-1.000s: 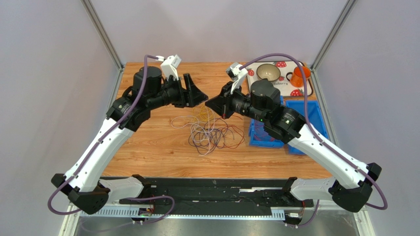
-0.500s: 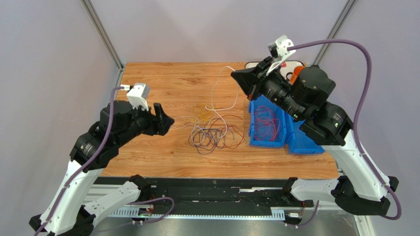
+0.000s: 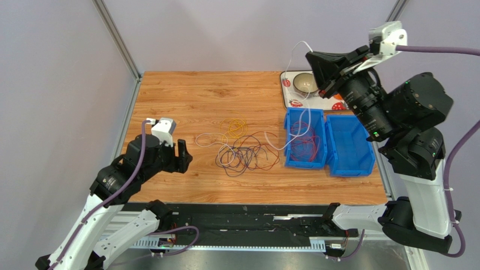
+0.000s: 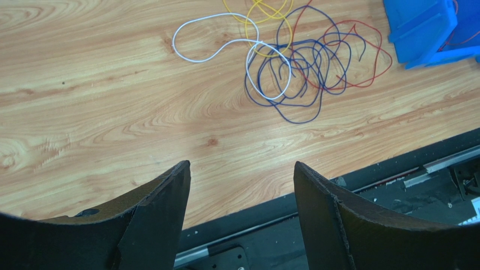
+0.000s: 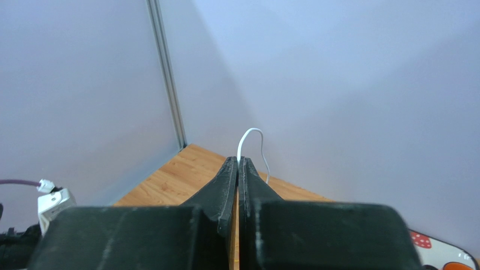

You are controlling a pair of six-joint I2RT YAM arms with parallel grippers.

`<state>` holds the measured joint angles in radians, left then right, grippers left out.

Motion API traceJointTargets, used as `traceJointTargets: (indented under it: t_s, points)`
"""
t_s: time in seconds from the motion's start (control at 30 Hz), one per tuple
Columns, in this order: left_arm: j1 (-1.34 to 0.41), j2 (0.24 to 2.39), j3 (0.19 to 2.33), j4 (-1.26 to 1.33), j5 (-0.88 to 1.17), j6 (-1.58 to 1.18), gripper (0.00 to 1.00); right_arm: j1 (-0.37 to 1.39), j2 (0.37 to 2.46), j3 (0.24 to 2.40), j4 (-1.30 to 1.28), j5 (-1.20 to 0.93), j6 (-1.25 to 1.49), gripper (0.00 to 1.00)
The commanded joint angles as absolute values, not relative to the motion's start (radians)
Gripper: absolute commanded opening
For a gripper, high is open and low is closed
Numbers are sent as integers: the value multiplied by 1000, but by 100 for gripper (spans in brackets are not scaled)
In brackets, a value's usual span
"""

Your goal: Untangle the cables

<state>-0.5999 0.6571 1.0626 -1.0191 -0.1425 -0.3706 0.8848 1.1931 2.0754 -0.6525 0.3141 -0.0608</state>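
1. Cables [image 3: 245, 152]: a loose tangle on the wooden table [image 3: 186, 95], ahead of the left gripper [image 4: 241, 169], whose jaws are wide apart and empty.
2. White cable [image 5: 252, 129]: pinched between the right gripper's [image 5: 238, 166] closed jaws and held high, I'd guess to drag it free.
3. Blue bin [image 3: 288, 152] below those jaws holds red strands [image 3: 304, 147]; plain grey walls [image 3: 67, 84] all around.

Setting: we take this for a robotics lab test cell | we see a wooden table [image 3: 191, 95] boxed in by plain grey panels [image 3: 56, 84] and aluminium posts [image 3: 115, 38] at 11 and 1 o'clock | black mounting rail [image 3: 242, 215] with wiring at 6 o'clock | blue bins [image 3: 349, 147] at 3 o'clock
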Motion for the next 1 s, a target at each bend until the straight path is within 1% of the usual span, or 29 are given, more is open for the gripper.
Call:
traceJointTargets:
  t_s: [0.0,0.1,0.13,0.37,0.5,0.77,0.97]
  points:
    - [-598,597,1005,-908,-140,-360,75,884,1180,2103,-620,423,-175,0]
    - [-600,539,924,-845,-137,-379,75,885,1152,2030,-580,477,-224,0]
    - [-600,532,919,-842,-137,-377,75,884,1134,1984,-571,488,-233,0]
    - [-600,515,913,-842,-153,-370,75,879,1094,1853,-520,537,-262,0]
    - [-600,523,910,-841,-155,-370,75,833,1071,1786,-492,526,-242,0]
    - [-598,532,908,-841,-155,-371,75,729,1089,1790,-489,523,-215,0]
    - [-600,538,908,-838,-155,-370,75,632,1134,1864,-557,479,-152,0]
